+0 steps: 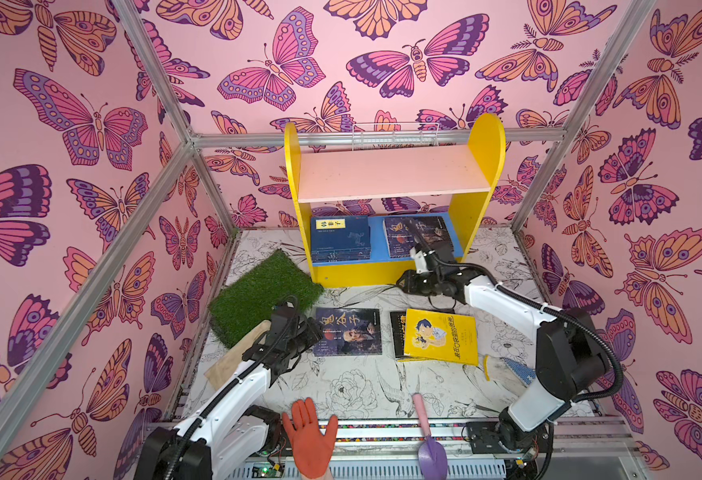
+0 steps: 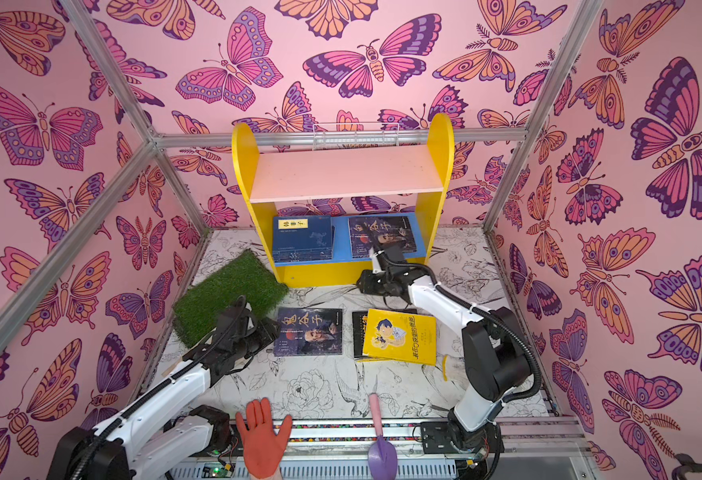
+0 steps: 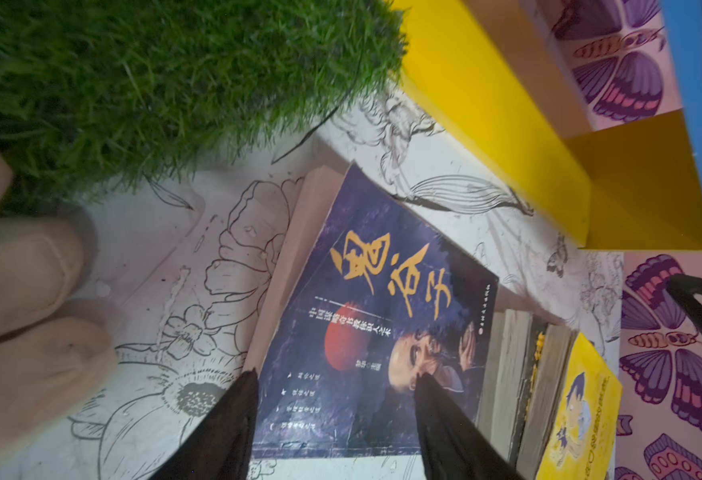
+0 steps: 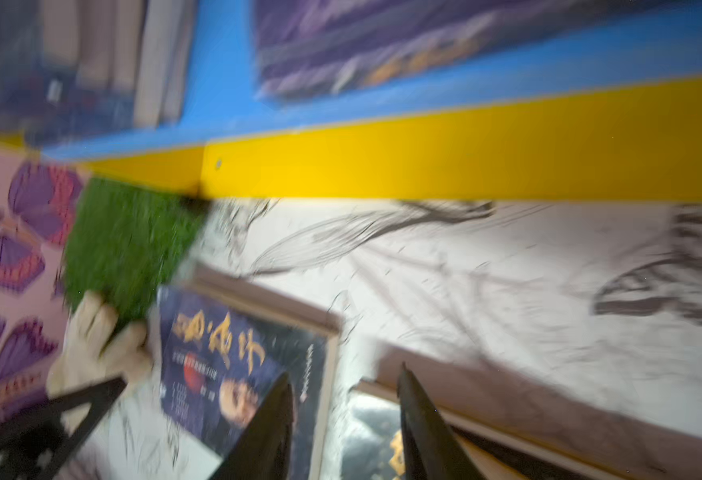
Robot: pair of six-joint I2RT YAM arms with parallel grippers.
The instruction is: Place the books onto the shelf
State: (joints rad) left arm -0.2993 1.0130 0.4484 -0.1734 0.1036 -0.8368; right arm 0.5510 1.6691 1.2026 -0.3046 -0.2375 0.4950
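The shelf [image 1: 482,166] stands at the back, its pink upper board bare. A navy stack [image 1: 339,239] and a dark portrait book [image 1: 418,235] lie on its blue lower board. On the table lie a second dark portrait book [image 1: 348,331] and a yellow cartoon book [image 1: 441,336] resting on a black book [image 1: 397,332]. My left gripper [image 1: 312,328] is open at that portrait book's [image 3: 374,316] left edge, its fingertips [image 3: 249,380] spread over the cover. My right gripper [image 1: 402,282] hangs open and empty just in front of the shelf's base; in its blurred wrist view, the right gripper [image 4: 343,372] holds nothing.
A green grass mat [image 1: 264,291] lies left of the shelf, with a beige glove [image 1: 237,353] under my left arm. An orange glove [image 1: 310,436] and a purple trowel [image 1: 430,453] sit at the front edge. A white wire rack [image 1: 395,135] stands behind the shelf.
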